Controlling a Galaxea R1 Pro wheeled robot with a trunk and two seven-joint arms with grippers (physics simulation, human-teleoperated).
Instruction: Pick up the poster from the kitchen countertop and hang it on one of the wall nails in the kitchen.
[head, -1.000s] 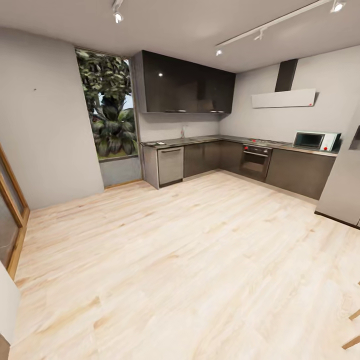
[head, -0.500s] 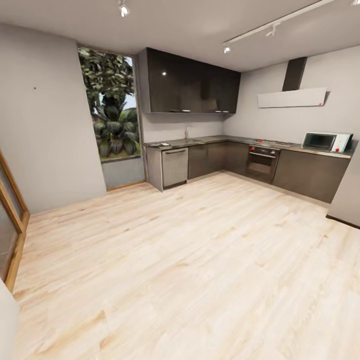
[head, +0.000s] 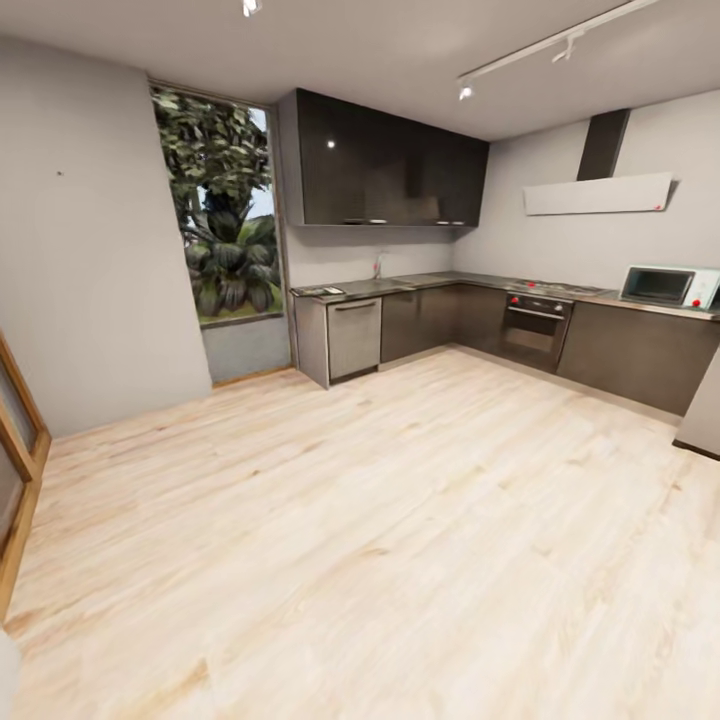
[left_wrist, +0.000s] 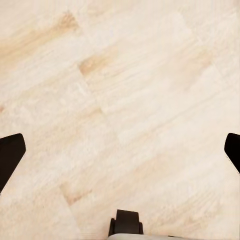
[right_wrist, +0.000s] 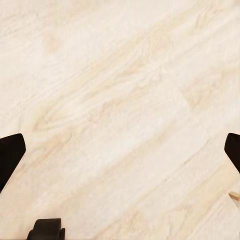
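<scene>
Step in hand: transit. I am well short of the kitchen countertop (head: 430, 283), with a wide stretch of pale wood floor (head: 380, 520) between the base and the cabinets.

Head view: the grey worktop runs along the far wall from its left end beside the window (head: 215, 205), past the tap (head: 378, 264), round the inner corner and on over the oven (head: 535, 330) toward the microwave (head: 668, 286) at its right end. Something flat and dark lies on the worktop at its left end, near the front edge (head: 318, 291). It may be the poster, but it is too small to tell, so I log the poster's place as unconfirmed.

One small dark dot sits high on the left wall (head: 59, 173); possibly a nail, too small to be sure.

Left gripper (left_wrist: 120, 150): fingers spread wide at the picture's sides, nothing between them, bare floor below. Right gripper (right_wrist: 120, 150): the same, spread apart and empty over the floor.

Next move, my judgement: drive forward toward the worktop's left end, stop within arm's reach, then tilt the head down to confirm the poster before committing an arm.
</scene>
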